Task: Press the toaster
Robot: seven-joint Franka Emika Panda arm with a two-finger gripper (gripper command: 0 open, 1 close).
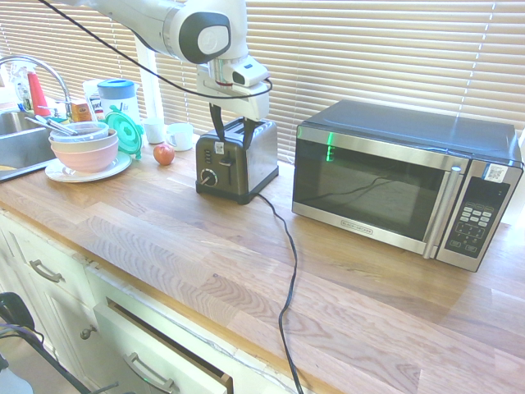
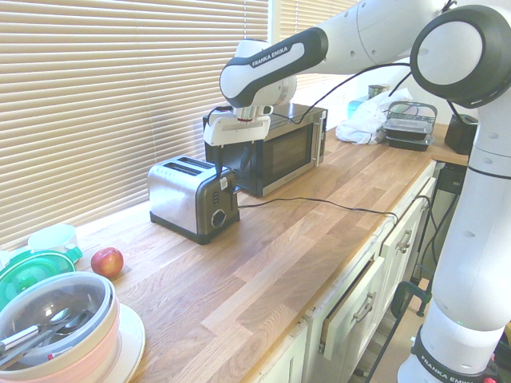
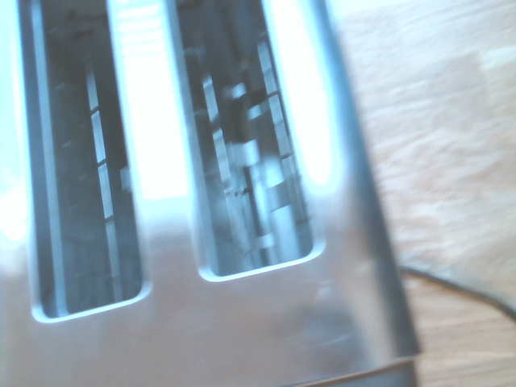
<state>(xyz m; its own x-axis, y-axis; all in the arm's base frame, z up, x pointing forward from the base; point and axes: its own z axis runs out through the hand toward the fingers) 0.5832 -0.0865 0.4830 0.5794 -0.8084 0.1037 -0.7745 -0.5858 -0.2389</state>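
Open gripper above the toaster's control end

From the left in the first exterior view: a pink bowl point(image 1: 84, 153) on its plate, an apple point(image 1: 164, 153), then the toaster point(image 1: 238, 160) on the wooden tabletop point(image 1: 344, 287), microwave point(image 1: 406, 189) to its right. The gripper point(image 1: 231, 131) hangs just over the toaster's near black end, jaws apart and empty. The steel body looks rigid, light and smooth-sided, so it may slide. I would push straight down on the lever at that black end; the lever itself is small but can be made out.
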